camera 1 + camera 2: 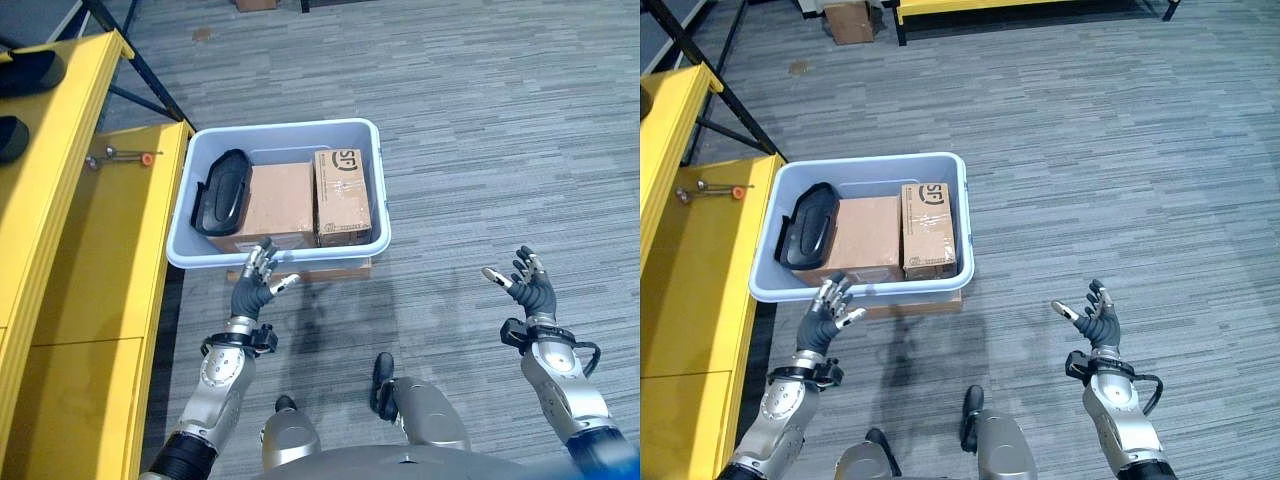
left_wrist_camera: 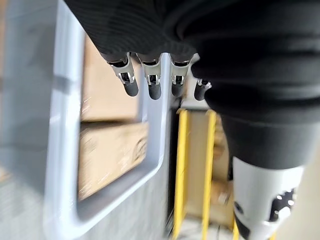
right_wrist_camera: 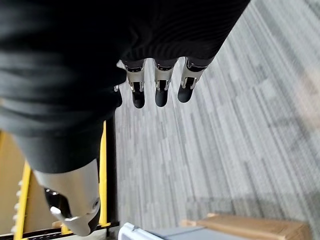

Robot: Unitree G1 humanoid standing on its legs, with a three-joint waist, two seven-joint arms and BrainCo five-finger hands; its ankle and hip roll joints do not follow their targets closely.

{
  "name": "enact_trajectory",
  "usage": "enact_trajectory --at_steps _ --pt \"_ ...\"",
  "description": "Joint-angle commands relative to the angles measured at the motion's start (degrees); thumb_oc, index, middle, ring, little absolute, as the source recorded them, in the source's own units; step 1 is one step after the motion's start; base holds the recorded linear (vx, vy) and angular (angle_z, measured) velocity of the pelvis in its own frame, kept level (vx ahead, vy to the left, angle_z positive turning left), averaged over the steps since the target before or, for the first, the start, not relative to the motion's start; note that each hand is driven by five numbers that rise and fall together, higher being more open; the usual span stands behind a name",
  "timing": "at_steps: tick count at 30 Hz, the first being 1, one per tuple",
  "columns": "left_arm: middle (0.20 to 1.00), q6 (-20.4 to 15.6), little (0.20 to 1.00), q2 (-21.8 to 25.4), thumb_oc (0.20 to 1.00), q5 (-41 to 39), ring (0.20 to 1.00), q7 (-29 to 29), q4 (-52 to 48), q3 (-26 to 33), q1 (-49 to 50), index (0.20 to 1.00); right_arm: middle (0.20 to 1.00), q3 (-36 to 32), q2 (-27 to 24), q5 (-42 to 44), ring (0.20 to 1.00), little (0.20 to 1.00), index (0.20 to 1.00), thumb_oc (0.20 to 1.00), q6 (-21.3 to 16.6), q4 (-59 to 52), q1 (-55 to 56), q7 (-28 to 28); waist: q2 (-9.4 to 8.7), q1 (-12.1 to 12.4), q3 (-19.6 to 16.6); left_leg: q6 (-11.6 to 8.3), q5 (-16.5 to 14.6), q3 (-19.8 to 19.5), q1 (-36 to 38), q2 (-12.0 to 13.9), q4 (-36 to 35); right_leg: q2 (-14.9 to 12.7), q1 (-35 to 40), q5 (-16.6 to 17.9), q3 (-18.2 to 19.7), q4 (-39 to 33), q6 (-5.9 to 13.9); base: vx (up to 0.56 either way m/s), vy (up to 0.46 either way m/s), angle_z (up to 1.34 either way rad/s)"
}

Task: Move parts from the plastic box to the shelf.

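Looking down from the head camera, the yellow metal shelf [image 1: 70,230] runs along the left edge of the frame, with a small metal tool with an orange tip [image 1: 128,156] lying on its lower level at upper left. Just right of it, in the upper middle, sits the pale blue-grey plastic box [image 1: 283,255] on the grey striped carpet floor [image 1: 500,140], resting on a brown cardboard carton that peeks out beneath its near wall. Inside the box, from left to right, lie a black moulded plastic part [image 1: 222,190], a wide brown cardboard carton [image 1: 275,203] and a narrower taped brown cardboard carton [image 1: 342,196] pressed against it. All three parts sit in the box; none is on the shelf.

The robot's left hand [image 1: 255,287] hovers at the box's near rim, lower left of centre, fingers spread and straight, holding nothing. The right hand [image 1: 528,285] hangs well apart at lower right, over bare carpet, fingers likewise spread and empty.

Judging from this, the main risks are these: the left hand is so close to the rim that a forward reach could catch the wall and shove the box off its carton; the cartons are packed tightly, so fingers may find no gap; the black part could slip from a one-handed pinch.
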Motion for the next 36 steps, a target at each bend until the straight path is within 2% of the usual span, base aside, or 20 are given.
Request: enact_trajectory --at_steps 1,3,5,6,7,10,12,13,15,16,20,21,24,26,30,33,36 --pt "1.0 -6.9 1.0 1.0 1.0 -5.3 1.0 -5.5 -7.9 -0.8 0.0 1.0 1.0 -1.4 1.5 -1.6 1.0 1.0 1.0 1.0 -2.3 -4.1 1.2 1.3 -2.37 -0.3 -1.8 0.55 -0.8 -0.7 -2.6 1.8 4.1 -6.5 2.3 0.0 -3.3 0.7 5.54 0.09 -0.084 0.09" --pt "1.0 -7.8 1.0 0.8 1.0 -6.9 1.0 -4.4 -8.9 -1.0 -1.5 1.0 1.0 -1.3 1.5 -0.9 1.0 1.0 1.0 1.0 -1.3 -3.7 1.2 2.3 -2.44 -0.7 -2.1 0.85 -1.8 -0.5 -2.4 1.4 6.2 -6.3 2.4 -0.7 -3.2 1.4 5.09 0.06 -0.1 0.11" --pt "1.0 -7.1 1.0 0.3 1.0 -11.3 1.0 -2.4 -9.8 -0.7 -4.0 1.0 1.0 -0.6 1.7 -0.8 1.0 1.0 1.0 1.0 -0.6 -2.8 1.1 2.9 -2.83 -1.1 -2.2 0.01 -0.1 0.0 -4.2 3.0 14.2 -5.6 3.2 -2.1 -3.1 1.6 3.67 0.09 -0.204 0.03" --pt "1.0 -5.7 1.0 -0.4 1.0 -11.8 1.0 -1.3 -10.3 -0.2 -4.8 1.0 1.0 -0.1 1.9 -1.1 1.0 1.0 1.0 1.0 -0.2 -2.4 0.9 4.3 -3.07 -0.9 -2.0 -0.26 0.9 -1.7 -6.6 3.0 18.7 -4.7 4.1 -2.7 -2.0 1.3 2.98 0.14 -0.193 -0.01" --pt "1.0 -5.2 1.0 -0.6 1.0 -11.0 1.0 -0.9 -10.6 0.1 -4.6 1.0 1.0 0.5 2.1 -2.0 1.0 1.0 1.0 1.0 0.0 -2.3 1.0 5.1 -3.12 -0.7 -1.8 -0.18 1.3 -3.3 -8.5 2.7 20.3 -4.1 4.7 -2.8 -1.1 1.0 2.87 0.14 -0.09 -0.06" --pt "1.0 -3.2 1.0 -1.3 1.0 -7.6 1.0 1.4 -11.1 0.0 -3.5 1.0 1.0 1.8 2.3 -2.8 1.0 1.0 1.0 1.0 1.0 -3.2 1.6 5.0 -2.74 -0.2 -1.2 -0.38 3.1 -5.1 -9.2 2.7 15.2 -3.4 5.1 -2.9 0.7 1.3 3.33 0.08 0.112 -0.25" --pt "1.0 -3.0 1.0 -1.4 1.0 -5.5 1.0 1.1 -12.0 -0.5 -0.9 1.0 1.0 1.8 1.3 -2.8 1.0 1.0 1.0 1.0 1.3 -5.1 3.2 5.0 -1.79 0.3 -1.3 -1.73 7.9 -7.6 -7.9 3.5 0.9 -4.1 5.4 -3.2 1.6 1.4 4.53 0.07 0.389 -0.64" --pt "1.0 -3.1 1.0 -1.2 1.0 -4.7 1.0 0.5 -12.3 -0.6 0.1 1.0 1.0 1.6 0.9 -2.7 1.0 1.0 1.0 1.0 1.2 -5.5 3.8 5.0 -1.3 0.6 -1.4 -1.59 10.9 -8.2 -7.9 4.5 -3.6 -4.2 5.0 -2.3 1.8 1.1 4.47 0.06 0.426 -0.43" --pt "1.0 -3.6 1.0 -0.9 1.0 -4.5 1.0 -0.5 -12.1 -0.9 1.9 1.0 1.0 1.4 0.1 -2.4 1.0 1.0 1.0 1.0 0.9 -5.7 4.5 5.2 -1.04 0.9 -1.3 -2.46 14.3 -10.0 -8.0 6.0 -8.8 -5.4 5.2 -2.9 3.3 2.0 5.08 0.09 0.423 -0.31" --pt "1.0 -4.0 1.0 -0.7 1.0 -4.8 1.0 -1.7 -11.4 -1.0 2.9 1.0 1.0 1.3 -0.6 -2.4 1.0 1.0 1.0 1.0 -0.5 -6.0 5.0 3.7 -0.74 0.9 -1.1 -2.93 15.9 -10.1 -8.9 7.2 -10.2 -6.2 5.3 -3.4 4.2 2.9 5.15 0.1 0.443 -0.4" --pt "1.0 -4.2 1.0 0.1 1.0 -5.9 1.0 -5.7 -9.9 -1.0 3.3 1.0 1.0 1.0 -0.9 -0.1 1.0 1.0 1.0 1.0 -2.2 -5.4 4.7 -2.1 0.05 0.9 -0.8 -1.76 10.5 -12.0 -8.3 5.5 -9.9 -8.2 3.4 -5.7 6.5 8.9 6.39 0.05 0.331 -0.43" --pt "1.0 -3.2 1.0 0.4 1.0 -5.8 1.0 -5.7 -9.9 -1.4 3.0 1.0 1.0 0.5 -0.2 1.2 1.0 1.0 1.0 1.0 -2.7 -5.1 4.7 -3.0 0.48 0.7 -0.7 -1.44 8.3 -11.9 -7.9 4.7 -8.8 -8.9 3.1 -6.2 6.7 10.7 6.63 0.04 0.332 -0.3" --pt "1.0 -2.0 1.0 0.9 1.0 -4.7 1.0 -5.4 -9.0 -2.0 2.2 1.0 1.0 0.5 1.8 1.5 1.0 1.0 1.0 1.0 -3.8 -4.8 5.1 -2.9 1.07 0.2 -0.9 -0.54 5.4 -11.3 -6.5 2.5 -8.1 -10.1 3.3 -5.1 7.3 10.2 8.06 0.05 0.253 -0.01" --pt "1.0 -1.5 1.0 1.1 1.0 -5.2 1.0 -6.2 -8.4 -2.4 2.2 1.0 1.0 0.9 2.9 -0.5 1.0 1.0 1.0 1.0 -4.5 -5.3 5.4 -2.6 1.41 0.2 -1.3 -0.09 4.4 -11.6 -5.7 1.4 -8.3 -10.4 3.8 -3.5 8.1 8.3 8.95 0.07 0.203 0.12" --pt "1.0 -2.6 1.0 1.4 1.0 -6.0 1.0 -8.3 -8.9 -2.4 2.9 1.0 1.0 1.1 3.6 -3.6 1.0 1.0 1.0 1.0 -6.5 -6.5 5.2 -4.0 0.86 0.6 -2.0 0.64 3.4 -12.2 -4.7 -0.4 -9.0 -10.8 5.9 -1.1 8.3 3.3 10.02 0.07 0.106 0.22" --pt "1.0 -3.2 1.0 1.8 1.0 -6.3 1.0 -9.4 -9.5 -1.7 2.7 1.0 1.0 1.1 3.5 -3.7 1.0 1.0 1.0 1.0 -5.6 -7.3 4.6 -3.4 0.06 1.5 -2.4 0.77 2.9 -12.5 -5.1 -0.6 -8.9 -11.0 7.1 0.0 7.5 0.6 10.49 0.03 0.02 0.08" --pt "1.0 -2.0 1.0 2.1 1.0 -6.4 1.0 -6.9 -10.0 -0.4 3.0 1.0 1.0 1.4 3.3 -6.2 1.0 1.0 1.0 1.0 -6.1 -8.3 4.2 -2.8 -0.47 2.4 -2.6 0.6 2.8 -12.8 -5.5 -0.5 -8.7 -11.0 8.2 0.3 6.9 -1.0 10.59 0.06 0.006 0.13"
